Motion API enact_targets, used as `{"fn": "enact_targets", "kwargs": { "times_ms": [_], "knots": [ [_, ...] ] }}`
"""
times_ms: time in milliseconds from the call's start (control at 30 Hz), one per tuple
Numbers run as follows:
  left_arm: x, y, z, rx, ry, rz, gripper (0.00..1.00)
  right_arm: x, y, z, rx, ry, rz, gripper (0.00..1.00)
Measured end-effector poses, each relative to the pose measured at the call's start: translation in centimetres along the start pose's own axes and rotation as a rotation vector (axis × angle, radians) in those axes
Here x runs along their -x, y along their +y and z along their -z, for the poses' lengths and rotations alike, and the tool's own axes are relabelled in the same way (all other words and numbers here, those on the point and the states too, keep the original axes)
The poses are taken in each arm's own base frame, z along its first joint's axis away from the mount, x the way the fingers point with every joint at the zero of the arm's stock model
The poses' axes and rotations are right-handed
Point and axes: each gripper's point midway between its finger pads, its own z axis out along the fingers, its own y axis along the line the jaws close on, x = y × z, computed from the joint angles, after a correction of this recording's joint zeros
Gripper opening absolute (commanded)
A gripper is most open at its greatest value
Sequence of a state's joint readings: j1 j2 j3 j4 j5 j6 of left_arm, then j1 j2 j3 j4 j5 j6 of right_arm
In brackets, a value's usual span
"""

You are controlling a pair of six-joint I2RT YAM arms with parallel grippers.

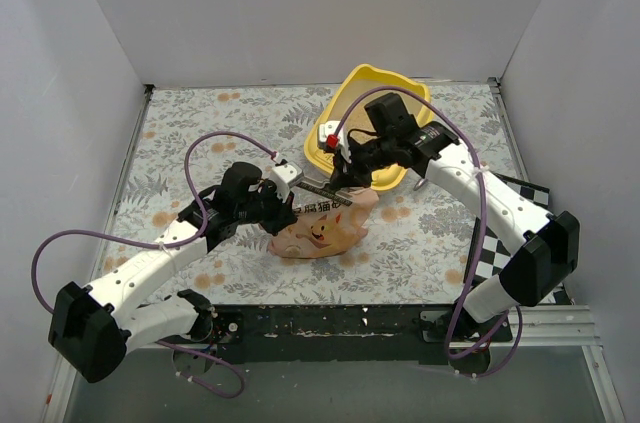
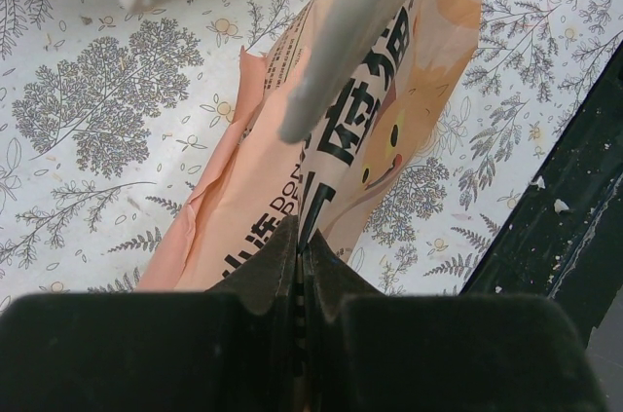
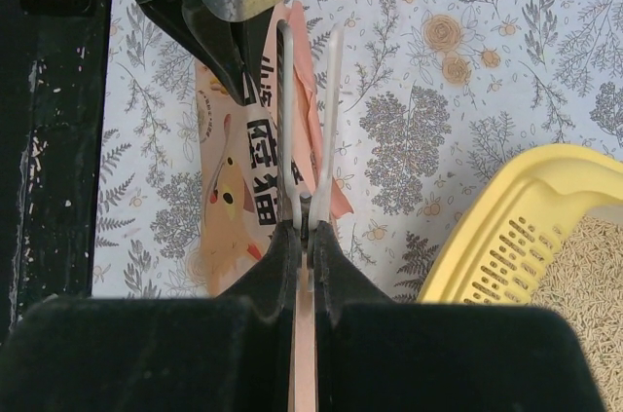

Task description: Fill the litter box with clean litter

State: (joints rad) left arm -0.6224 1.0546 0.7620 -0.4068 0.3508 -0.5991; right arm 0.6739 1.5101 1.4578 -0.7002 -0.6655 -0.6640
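The yellow litter box [image 1: 362, 83] stands at the back centre-right. In the right wrist view its slotted lip [image 3: 506, 237] shows, with pale beige litter [image 3: 584, 271] inside. A peach-pink cat-printed bag [image 1: 320, 231] lies in front of it. My left gripper [image 1: 290, 201] is shut on the bag's upper edge [image 2: 389, 120], fingers pinched together [image 2: 300, 237]. My right gripper [image 1: 340, 179] is shut [image 3: 307, 227] on a grey two-bladed metal tool like scissors [image 3: 332, 110]. Its blades are spread over the bag's top [image 3: 234, 188] and also show in the left wrist view [image 2: 341, 42].
The table has a floral cloth [image 1: 200, 133] and white walls on three sides. A black strip [image 1: 330, 318] runs along the near edge. A checkerboard patch [image 1: 500, 243] lies at the right. The left arm's wrist [image 3: 224, 3] is close above the tool's blades.
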Motion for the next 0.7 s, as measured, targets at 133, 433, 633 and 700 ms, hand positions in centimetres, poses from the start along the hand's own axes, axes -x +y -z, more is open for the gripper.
{"fn": "enact_targets", "kwargs": {
  "times_ms": [133,433,633,700],
  "knots": [
    [0.0,0.0,0.0,0.001,-0.002,-0.002,0.00,-0.4,0.1,-0.3,0.015,0.010,0.012,0.01],
    [0.0,0.0,0.2,0.009,-0.002,-0.004,0.00,-3.4,1.2,-1.3,0.067,0.126,-0.020,0.01],
    [-0.2,0.0,0.1,0.019,0.008,-0.008,0.00,-4.5,2.1,-1.6,0.055,0.222,0.002,0.01],
    [-0.3,0.0,0.1,0.025,0.011,-0.010,0.00,-4.7,2.5,-1.7,0.048,0.252,0.019,0.01]
  ]
}}
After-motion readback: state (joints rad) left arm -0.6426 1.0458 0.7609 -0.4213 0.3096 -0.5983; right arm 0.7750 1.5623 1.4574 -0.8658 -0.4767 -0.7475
